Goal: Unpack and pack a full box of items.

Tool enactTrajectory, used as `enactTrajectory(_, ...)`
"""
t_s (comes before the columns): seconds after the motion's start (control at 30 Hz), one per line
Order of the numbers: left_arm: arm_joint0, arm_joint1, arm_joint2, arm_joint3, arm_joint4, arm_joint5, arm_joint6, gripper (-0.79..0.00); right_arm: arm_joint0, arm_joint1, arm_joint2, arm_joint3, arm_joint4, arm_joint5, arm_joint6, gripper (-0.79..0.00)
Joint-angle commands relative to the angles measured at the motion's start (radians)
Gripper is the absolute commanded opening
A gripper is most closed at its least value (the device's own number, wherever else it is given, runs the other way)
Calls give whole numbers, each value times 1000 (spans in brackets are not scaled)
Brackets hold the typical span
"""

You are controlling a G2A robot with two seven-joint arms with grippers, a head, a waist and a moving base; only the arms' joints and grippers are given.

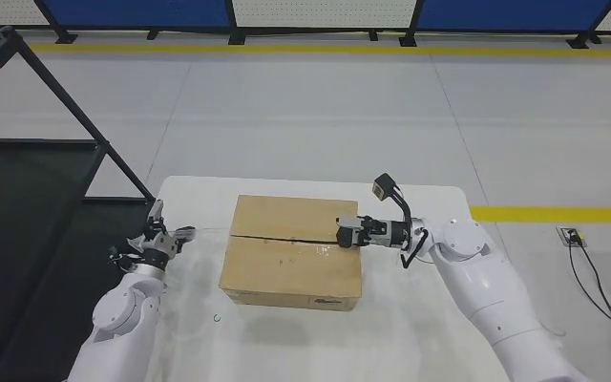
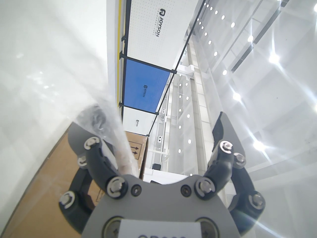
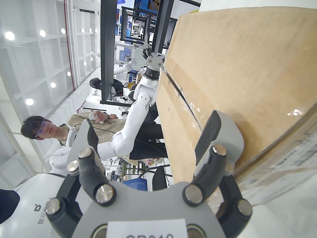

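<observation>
Bright; ceiling lights (image 2: 273, 58) flare w/ starburst glare, wrist views fisheye-warped.

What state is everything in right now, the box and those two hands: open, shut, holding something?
Cardboard box: flaps shut, sitting flat on the table.
Left hand: open, clear plastic film draped against one finger.
Right hand: open, gripping nothing, one finger against the box top.
</observation>
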State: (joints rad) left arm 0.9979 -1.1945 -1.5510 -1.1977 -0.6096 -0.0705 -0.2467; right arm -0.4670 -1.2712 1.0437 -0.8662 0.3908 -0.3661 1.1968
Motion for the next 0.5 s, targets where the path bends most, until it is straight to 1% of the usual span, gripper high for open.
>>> enactTrajectory(0.0,18,3,-4,-9,35,4,-5,0,2,0,-2,-1,-1,1,2,0)
enactTrajectory(0.1,43,7,-9,-20,71,28,-5,0,4,-1,-5,-3,-1,1,3,0)
enactTrajectory(0.23,77,12,-7,-43,108,74,-34,0,6,-2,-7,-3,-1,0,4,0)
enactTrajectory(0.4,94,16,-2,-54,133,140,-60,0,7,-3,-11,-6,-2,0,6,0)
enactTrajectory(0.47,99,17,-1,-58,142,152,-63,0,6,-3,-12,-8,-1,-2,7,0)
